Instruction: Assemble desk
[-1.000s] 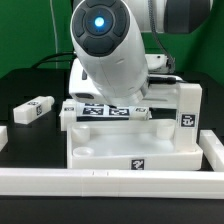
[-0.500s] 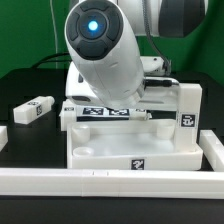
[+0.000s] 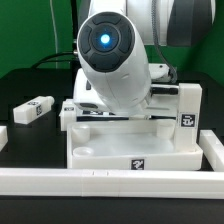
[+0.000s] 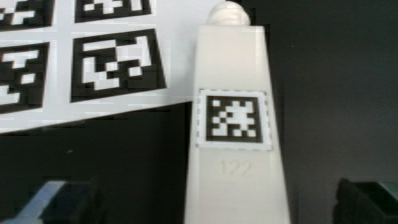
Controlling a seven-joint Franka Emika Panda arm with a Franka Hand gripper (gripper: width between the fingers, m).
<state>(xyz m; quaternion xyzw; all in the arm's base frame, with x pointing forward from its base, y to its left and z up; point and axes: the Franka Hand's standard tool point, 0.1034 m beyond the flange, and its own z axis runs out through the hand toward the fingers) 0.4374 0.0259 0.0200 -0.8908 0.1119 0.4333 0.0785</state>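
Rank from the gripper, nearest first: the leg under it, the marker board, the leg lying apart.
1. near leg: lying under the gripper, between its fingers.
2. marker board: flat beside that leg.
3. far leg: outside the wrist view; exterior view's left.

The exterior view is taken from low and near, across the desk top (image 3: pixel 130 150), facing the arm (image 3: pixel 115 60) head-on. In the wrist view, a leg (image 4: pixel 228 120) and the marker board (image 4: pixel 80 60) are seen from close above. Only the black table (image 3: pixel 25 90) is plainly shared.
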